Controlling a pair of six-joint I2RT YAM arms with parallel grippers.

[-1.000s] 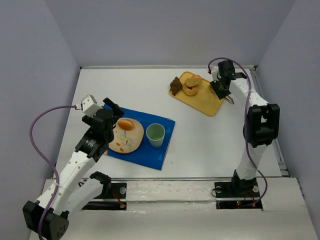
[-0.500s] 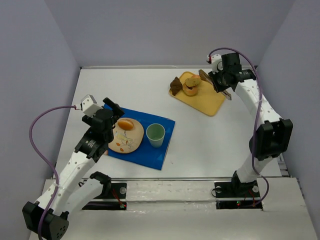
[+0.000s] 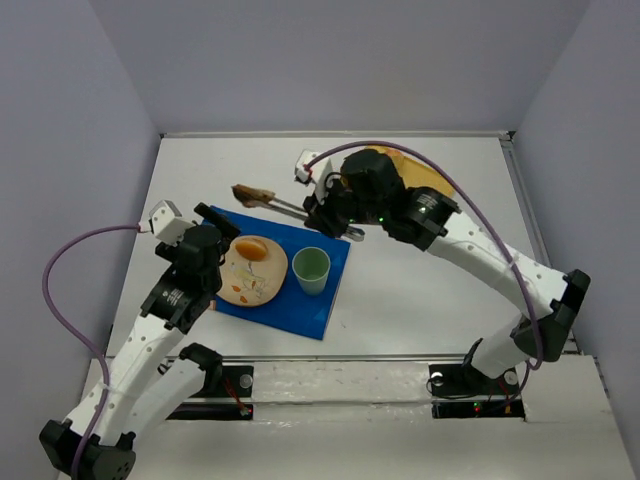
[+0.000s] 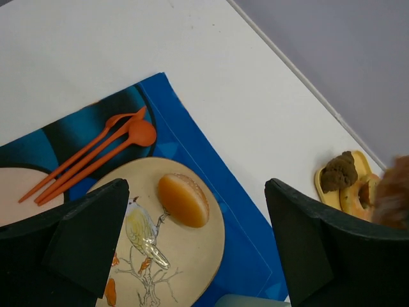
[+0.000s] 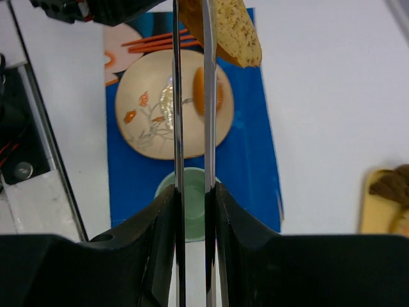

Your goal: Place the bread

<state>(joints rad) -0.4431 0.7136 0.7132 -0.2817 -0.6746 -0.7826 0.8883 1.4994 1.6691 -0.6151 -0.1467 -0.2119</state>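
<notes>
Under the right claw (image 3: pixel 262 198) sits the cup (image 3: pixel 311 268), past it the plate (image 3: pixel 240 291) with a bun (image 3: pixel 251 249), and at its tips, clamped fast, the metal tongs holding the bread slice (image 3: pixel 249 192) — the left claw (image 3: pixel 218 222) gapes over that plate.

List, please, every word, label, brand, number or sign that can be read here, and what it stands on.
None: no view shows readable text. The plate bears only a painted bird and branches; the blue placemat, green cup and the bread slice in the right tool carry no lettering.
</notes>
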